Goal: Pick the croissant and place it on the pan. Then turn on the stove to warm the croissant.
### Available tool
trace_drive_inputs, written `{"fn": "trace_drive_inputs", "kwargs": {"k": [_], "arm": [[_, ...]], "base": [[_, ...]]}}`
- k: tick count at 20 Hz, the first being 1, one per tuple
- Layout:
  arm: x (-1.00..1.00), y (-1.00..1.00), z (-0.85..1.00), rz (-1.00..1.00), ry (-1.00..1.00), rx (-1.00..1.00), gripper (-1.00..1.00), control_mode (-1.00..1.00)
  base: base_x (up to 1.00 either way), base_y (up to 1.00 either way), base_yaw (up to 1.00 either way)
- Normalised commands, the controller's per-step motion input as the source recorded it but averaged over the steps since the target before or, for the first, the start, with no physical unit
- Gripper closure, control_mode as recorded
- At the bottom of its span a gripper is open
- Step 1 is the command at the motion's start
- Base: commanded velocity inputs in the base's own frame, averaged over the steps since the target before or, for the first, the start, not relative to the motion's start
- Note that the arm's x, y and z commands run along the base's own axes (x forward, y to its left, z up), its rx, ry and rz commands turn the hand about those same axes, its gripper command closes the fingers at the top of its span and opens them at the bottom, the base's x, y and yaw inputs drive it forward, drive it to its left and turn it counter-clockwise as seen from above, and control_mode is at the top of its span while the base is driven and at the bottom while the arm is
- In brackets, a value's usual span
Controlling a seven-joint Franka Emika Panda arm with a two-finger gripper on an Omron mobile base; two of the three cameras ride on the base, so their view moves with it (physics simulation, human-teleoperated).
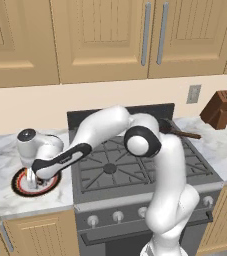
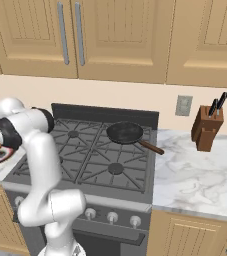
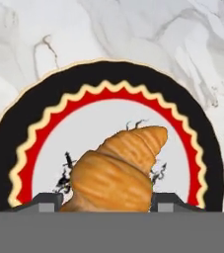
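The golden croissant (image 3: 121, 163) lies on a round plate (image 3: 133, 81) with a black and red rim, on the marble counter left of the stove (image 1: 110, 170). My gripper (image 3: 107, 200) is down at the plate (image 1: 20, 187), with its fingers (image 3: 49, 200) pressed against both flanks of the croissant. The black pan (image 2: 125, 132) sits on the stove's (image 2: 95, 155) back right burner, its brown handle (image 2: 152, 146) pointing right. In the left base view the arm hides most of the pan, and only the handle (image 1: 185, 134) sticks out.
Round silver knobs (image 1: 117, 216) line the stove front. A wooden knife block (image 2: 206, 127) stands on the right counter by a wall outlet (image 2: 183, 105). Wooden cabinets hang above. The arm stretches across the stove's left burners.
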Motion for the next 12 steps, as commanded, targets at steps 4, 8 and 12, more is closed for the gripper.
{"fn": "trace_drive_inputs", "kwargs": {"k": [4, 8, 12], "arm": [[-0.23, -0.21, 0.58, 0.00, -0.06, 0.00, 1.00, -1.00], [-0.36, -0.29, 0.51, 0.00, -0.04, 0.00, 1.00, -1.00], [-0.22, -0.46, 0.65, -0.04, 0.00, 0.06, 1.00, -1.00]], "base": [[0.00, 0.00, 0.00], [0.00, 0.00, 0.00], [0.00, 0.00, 0.00]]}}
